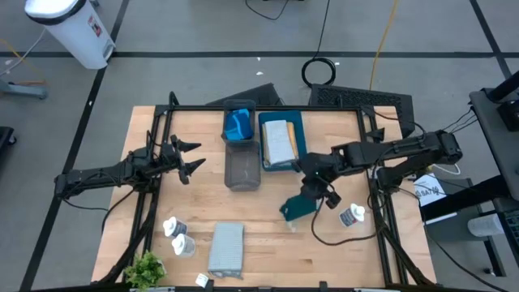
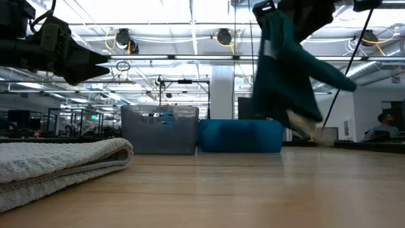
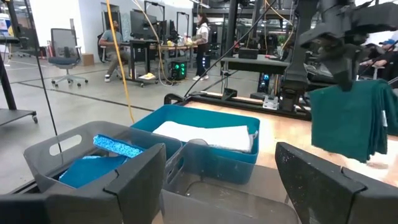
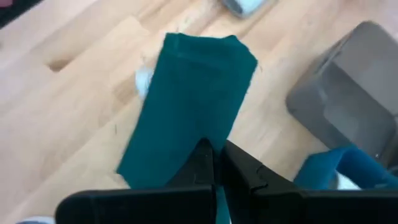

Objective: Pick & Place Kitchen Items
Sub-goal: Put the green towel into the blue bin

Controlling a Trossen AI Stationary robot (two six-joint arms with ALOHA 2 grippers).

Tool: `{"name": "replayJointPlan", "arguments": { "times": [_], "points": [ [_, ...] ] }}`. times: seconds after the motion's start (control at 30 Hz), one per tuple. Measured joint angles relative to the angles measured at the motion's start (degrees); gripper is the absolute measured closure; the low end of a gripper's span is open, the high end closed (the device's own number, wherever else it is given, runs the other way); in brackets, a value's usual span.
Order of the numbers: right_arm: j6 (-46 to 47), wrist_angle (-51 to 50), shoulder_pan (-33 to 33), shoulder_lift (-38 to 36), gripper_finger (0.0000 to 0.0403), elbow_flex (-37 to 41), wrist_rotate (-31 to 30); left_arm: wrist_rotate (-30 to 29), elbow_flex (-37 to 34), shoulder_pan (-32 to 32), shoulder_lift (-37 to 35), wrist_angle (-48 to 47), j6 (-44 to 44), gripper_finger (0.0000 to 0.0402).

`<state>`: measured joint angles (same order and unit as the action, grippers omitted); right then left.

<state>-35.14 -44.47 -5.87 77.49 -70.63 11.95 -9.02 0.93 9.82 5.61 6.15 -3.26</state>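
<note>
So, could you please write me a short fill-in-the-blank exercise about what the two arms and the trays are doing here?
1. The right gripper is shut on a dark ____ cloth that hangs above the table.
2. The left gripper holds nothing and its fingers are ____.
3. The teal tray holds a folded ____ cloth.
4. The grey folded cloth lies on the table between the leafy plant and the ____ arm's side.

Missing words: teal; open; pale; right

No readable text, label, brand, number or sign anywhere. Blue marks on the small white bottles (image 1: 175, 228), too small to make out. Dark marking on the white bin (image 1: 75, 29) off the table, likewise illegible.
</note>
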Motion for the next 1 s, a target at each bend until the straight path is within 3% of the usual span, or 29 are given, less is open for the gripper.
{"name": "replayJointPlan", "arguments": {
  "times": [0.23, 0.63, 1.0],
  "points": [
    [0.0, 0.5, 2.2, 2.0, 0.0403, 0.0, -12.3, 0.0, 0.0, 0.0, 0.0, 0.0, 0.0, 0.0094],
    [-9.7, 5.5, 9.8, 7.9, 0.0403, 0.0, -24.6, 0.0, 0.0, 0.0, 0.0, -0.1, 0.0, 0.0094],
    [-15.7, 15.9, 16.9, 8.7, 0.0403, 0.0, -25.2, 0.0, 0.0, 0.0, 0.0, 0.0, 0.0, 0.0094]
  ]
}}
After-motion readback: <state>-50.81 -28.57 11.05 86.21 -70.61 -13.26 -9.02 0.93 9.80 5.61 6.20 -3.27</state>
